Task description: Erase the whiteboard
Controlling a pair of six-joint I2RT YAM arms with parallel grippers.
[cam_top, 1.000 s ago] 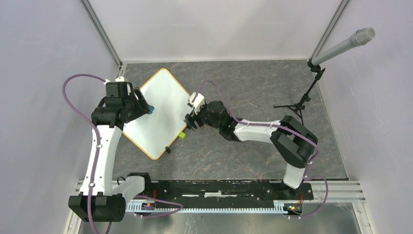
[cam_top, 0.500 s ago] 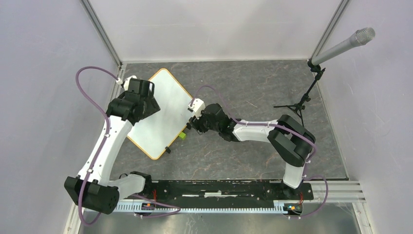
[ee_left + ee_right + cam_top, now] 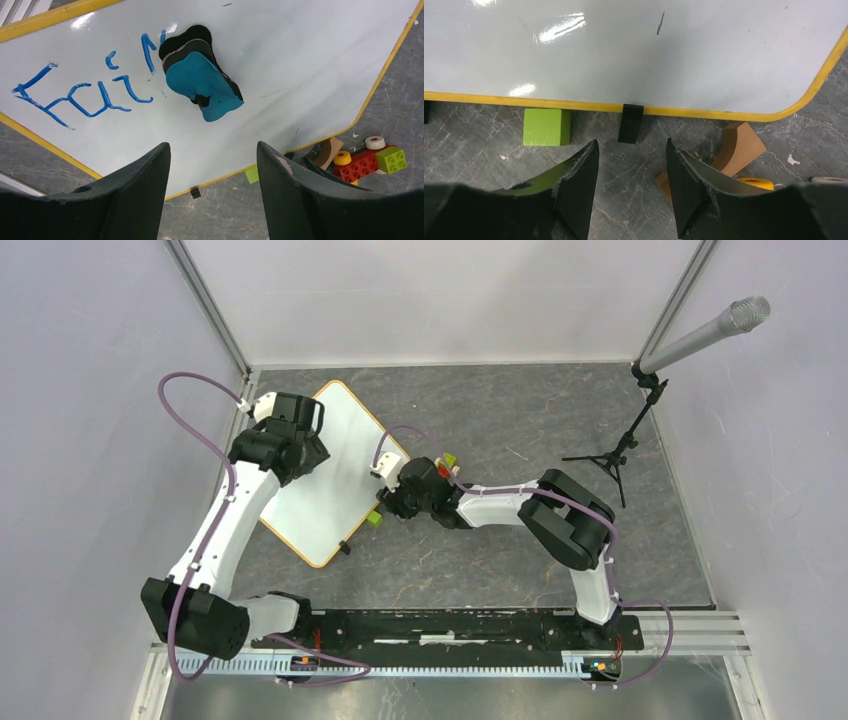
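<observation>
The whiteboard (image 3: 300,50) lies on the bench (image 3: 500,400) under the left tool (image 3: 212,150), which gapes empty with the blue eraser (image 3: 200,82) loose just beyond its tips. A skewed pinch could skid it away. The right tool (image 3: 631,145), open and empty just short of the black clip (image 3: 630,122), leaves the whiteboard free to slide.

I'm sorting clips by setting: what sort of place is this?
Probably a robotics lab test cell, not a home: plain white panel walls enclose a marble-patterned table, and a microphone on a stand overlooks it.
</observation>
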